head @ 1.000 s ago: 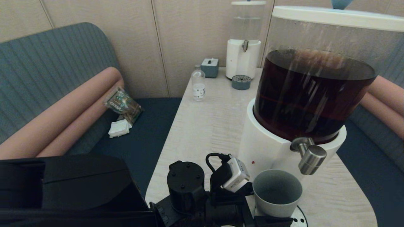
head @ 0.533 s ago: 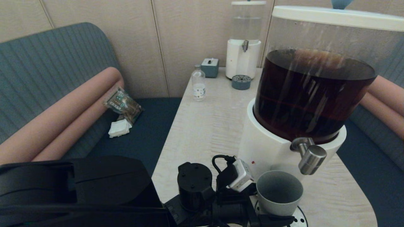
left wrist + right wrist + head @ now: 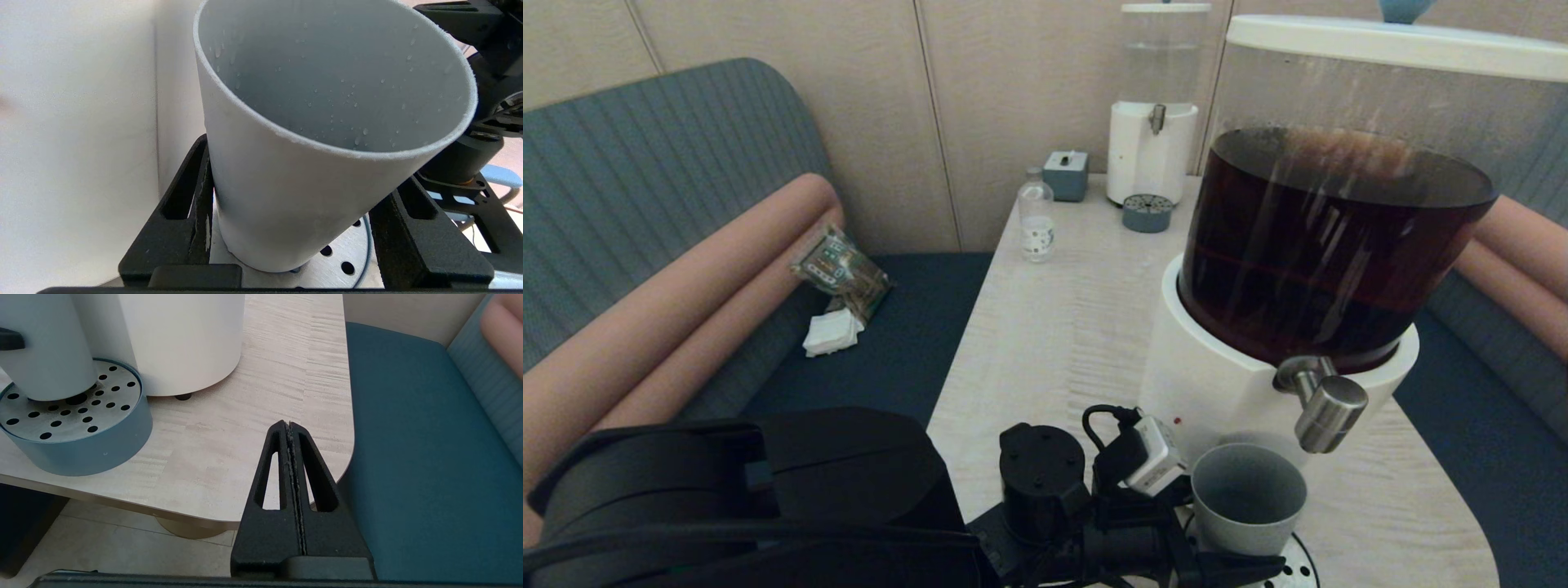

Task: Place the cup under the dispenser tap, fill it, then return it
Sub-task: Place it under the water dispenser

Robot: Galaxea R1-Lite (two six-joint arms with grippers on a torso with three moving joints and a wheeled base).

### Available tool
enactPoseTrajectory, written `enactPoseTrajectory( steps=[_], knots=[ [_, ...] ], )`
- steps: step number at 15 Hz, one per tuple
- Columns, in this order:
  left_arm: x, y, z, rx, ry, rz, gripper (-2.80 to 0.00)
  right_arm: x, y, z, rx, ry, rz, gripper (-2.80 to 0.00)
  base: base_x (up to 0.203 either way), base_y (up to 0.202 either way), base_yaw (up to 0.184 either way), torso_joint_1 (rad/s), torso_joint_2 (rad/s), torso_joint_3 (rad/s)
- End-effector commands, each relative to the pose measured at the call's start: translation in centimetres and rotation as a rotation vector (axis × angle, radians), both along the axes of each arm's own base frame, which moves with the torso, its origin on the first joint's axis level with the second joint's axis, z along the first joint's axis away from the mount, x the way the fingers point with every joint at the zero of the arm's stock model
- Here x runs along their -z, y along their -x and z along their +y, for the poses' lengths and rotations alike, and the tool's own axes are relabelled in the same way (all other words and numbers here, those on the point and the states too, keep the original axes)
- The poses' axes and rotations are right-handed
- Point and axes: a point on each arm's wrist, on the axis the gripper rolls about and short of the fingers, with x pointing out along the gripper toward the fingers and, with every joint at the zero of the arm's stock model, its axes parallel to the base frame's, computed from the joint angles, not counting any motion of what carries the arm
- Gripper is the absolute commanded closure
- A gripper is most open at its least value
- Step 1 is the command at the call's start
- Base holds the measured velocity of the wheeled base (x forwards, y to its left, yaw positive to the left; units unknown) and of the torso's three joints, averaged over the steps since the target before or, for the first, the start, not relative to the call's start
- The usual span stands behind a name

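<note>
A grey tapered cup (image 3: 1248,496) sits upright on a round perforated drip tray (image 3: 1294,563) at the near end of a pale wood counter (image 3: 1062,327). The left gripper (image 3: 294,228) holds it low on its body, jaws clamped against its two sides. The cup is empty, with only scattered droplets on its inner wall. Its rim sits just below and a little to the left of the brushed-steel dispenser tap (image 3: 1327,406), which juts from the white base of a large dispenser (image 3: 1307,245) of dark brown liquid. The right gripper (image 3: 291,465) hangs parked at the counter's near right corner, left of a blue bench seat (image 3: 416,457), its jaws pressed together.

The likely trouble: the spout looks to be over the cup's far right edge, not its centre, so liquid could strike the rim or run down outside onto the tray. Pushing further right risks knocking the cup against the dispenser base, which is very close. The tapered, smooth wall could also slip in the grip if the cup tilts.

Compared with a second ago, the cup and left arm have shifted slightly right, toward the tap, and the cup now rests further onto the tray.

At the counter's far end stand a small clear bottle (image 3: 1036,216) and a smaller clear-liquid dispenser (image 3: 1156,106).
</note>
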Motion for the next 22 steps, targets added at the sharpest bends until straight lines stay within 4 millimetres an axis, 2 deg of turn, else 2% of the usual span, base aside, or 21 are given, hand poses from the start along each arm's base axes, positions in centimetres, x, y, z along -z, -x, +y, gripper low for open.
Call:
enactPoseTrajectory(
  steps=[1, 21, 22],
  knots=[
    [0.27, -0.14, -0.19, 0.005, 0.003, -0.002, 0.00, 0.26, -0.04, 0.00, -0.001, 0.001, 0.006, 0.00, 0.000, 0.000, 0.000, 0.000, 0.00, 0.000],
    [0.85, -0.28, -0.35, 0.003, -0.006, 0.003, 0.00, 0.27, -0.04, 0.00, -0.001, 0.001, 0.006, 0.00, 0.000, 0.000, 0.000, 0.000, 0.00, 0.000],
    [0.82, -0.29, -0.37, 0.003, -0.005, 0.001, -2.80, 0.27, -0.04, 0.00, -0.001, 0.001, 0.006, 0.00, 0.000, 0.000, 0.000, 0.000, 0.00, 0.000]
  ],
)
